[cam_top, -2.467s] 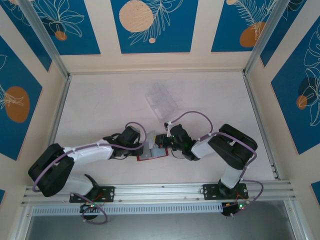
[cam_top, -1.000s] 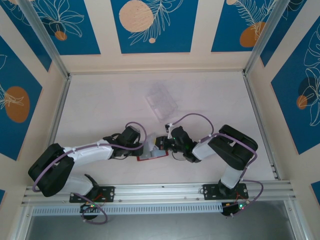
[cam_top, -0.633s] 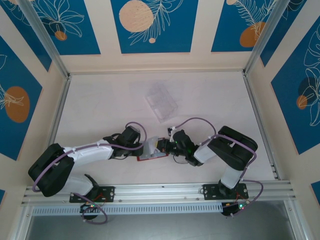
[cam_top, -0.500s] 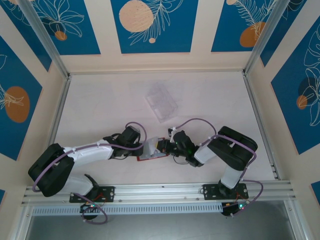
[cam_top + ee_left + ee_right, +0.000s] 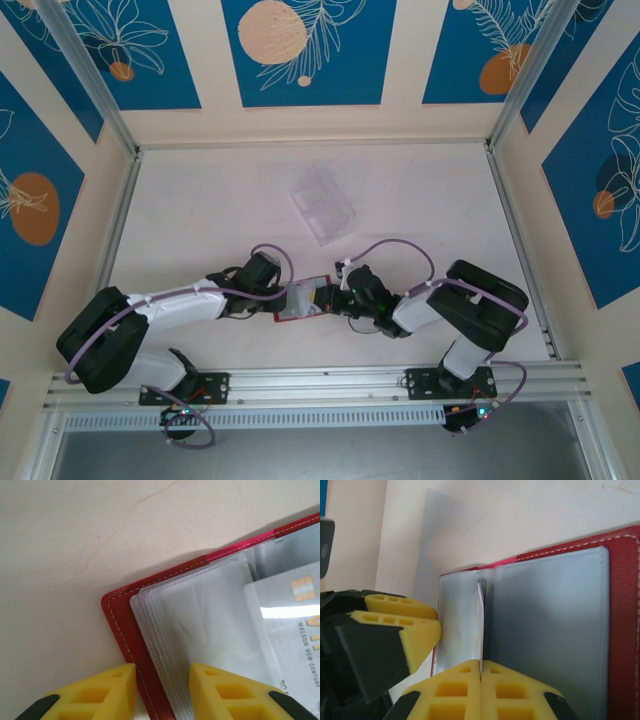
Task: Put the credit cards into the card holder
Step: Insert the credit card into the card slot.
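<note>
The card holder (image 5: 121, 622) looks like matt red leather with pale stitching along its edge, and its inner sleeves (image 5: 210, 625) are frosted, slightly glossy clear plastic. The card (image 5: 295, 610) under them is smooth and shiny. The table (image 5: 200, 210) is matt, the fingertips (image 5: 465, 687) smooth yellow plastic

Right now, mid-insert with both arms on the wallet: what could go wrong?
1. The right gripper pinches the card on edge by a thin sliver; it could slip or tilt before seating in a sleeve.
2. The left gripper holds only the card holder corner; a push may pivot it.
3. Several clear sleeves are stacked, so the card may slide between them, not into one.
</note>
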Available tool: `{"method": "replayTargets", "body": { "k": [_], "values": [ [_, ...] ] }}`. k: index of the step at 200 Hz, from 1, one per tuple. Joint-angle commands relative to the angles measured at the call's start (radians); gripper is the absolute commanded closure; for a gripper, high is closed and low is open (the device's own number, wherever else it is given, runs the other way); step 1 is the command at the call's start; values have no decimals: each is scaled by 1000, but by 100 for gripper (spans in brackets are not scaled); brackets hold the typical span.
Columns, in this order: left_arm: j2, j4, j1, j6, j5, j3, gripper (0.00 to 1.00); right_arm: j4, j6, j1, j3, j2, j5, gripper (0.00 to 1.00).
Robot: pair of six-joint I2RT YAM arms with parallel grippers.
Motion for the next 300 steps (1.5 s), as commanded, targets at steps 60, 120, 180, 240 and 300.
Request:
{"method": "replayTargets", "body": {
  "k": [60,120,180,240,300],
  "values": [
    [22,-88,-16,7,3,-14,68,-74,-84,-30,52,72,-127,100],
    [6,-102,-16,9,-8,-17,68,-48,-87,-82,76,119,-191,100],
    [3,-100,-17,4,-9,-22,68,-43,-90,-83,90,140,-150,100],
    [4,-103,-18,5,-10,-20,68,-46,-84,-27,80,152,-45,100],
    [8,-97,-18,2,-8,-19,68,-45,-65,19,91,184,-73,100]
  ]
}}
